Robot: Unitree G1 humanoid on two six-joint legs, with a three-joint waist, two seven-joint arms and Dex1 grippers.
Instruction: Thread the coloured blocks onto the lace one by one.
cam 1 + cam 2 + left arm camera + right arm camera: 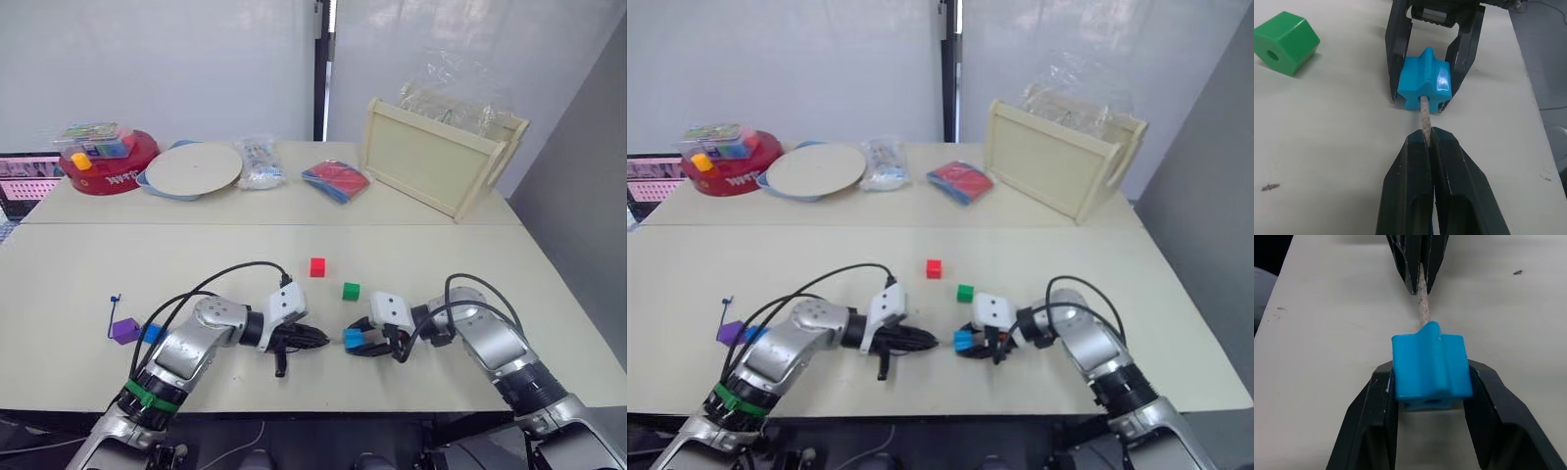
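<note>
wooden tray, round plate, red tin

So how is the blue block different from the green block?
The blue block is star-like with ridged sides; the green block is six-sided with flat faces. The blue block is clamped in the jaws of the right gripper, while the green block lies loose on the table. The lace's pale tip pokes into the blue block's hole; the green block's hole is empty. Both are plastic with a hole through the middle.

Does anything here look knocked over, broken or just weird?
Nothing stands out. The left end effector pinches the lace's pale tip, which enters the blue block held by the right end effector. The red block and green block sit loose nearby.
</note>
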